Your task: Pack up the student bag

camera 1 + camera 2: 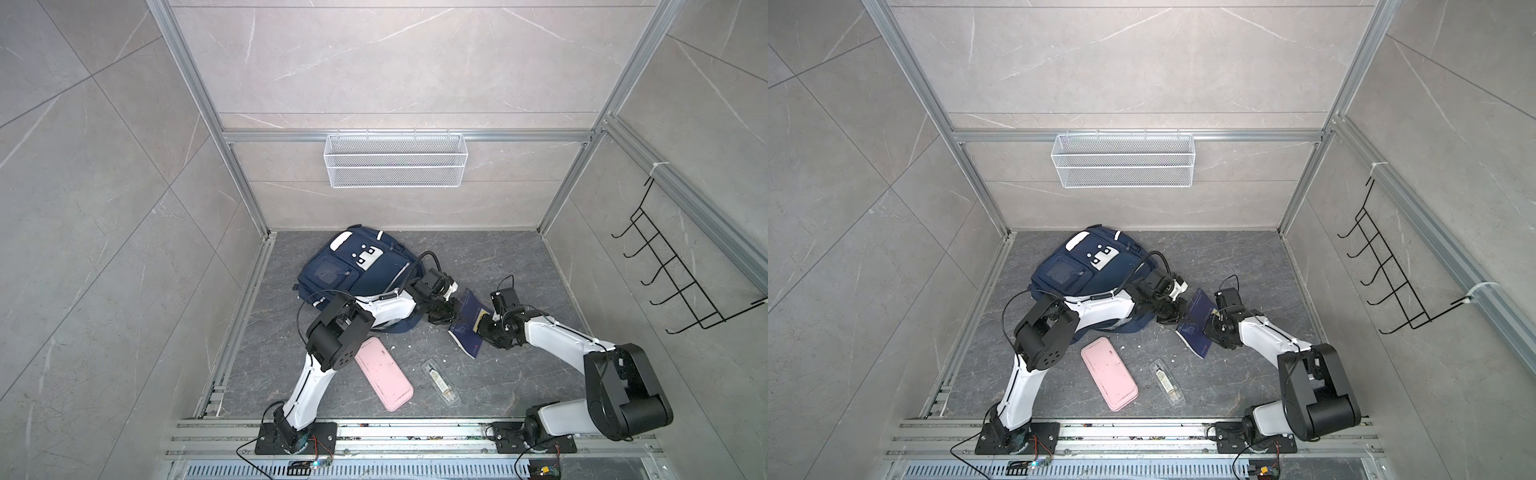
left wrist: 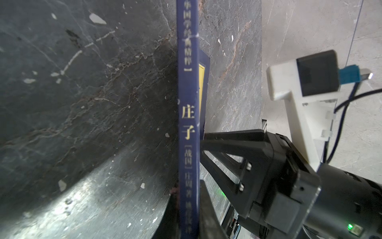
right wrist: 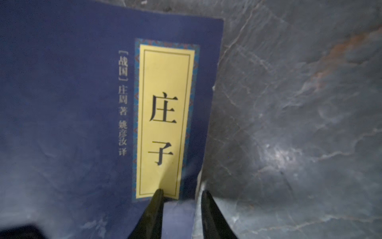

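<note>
The student bag [image 1: 357, 270] [image 1: 1084, 270], navy with a white dotted patch, lies flat at the back left of the dark floor, partly under my left arm. Just right of it a navy book with a yellow label [image 1: 467, 320] [image 1: 1198, 322] stands tilted on its edge between both grippers. My left gripper [image 1: 451, 311] [image 2: 189, 192] is shut on the book's spine [image 2: 189, 115]. My right gripper [image 1: 482, 322] [image 3: 182, 191] is open, its jaws apart astride the book's opposite edge beside the label [image 3: 165, 115].
A pink flat case [image 1: 384, 374] [image 1: 1109, 374] and a clear plastic case [image 1: 440, 381] [image 1: 1166, 382] lie on the floor in front of the bag. A white wire basket [image 1: 395, 160] hangs on the back wall. A black hook rack [image 1: 681, 270] hangs on the right wall.
</note>
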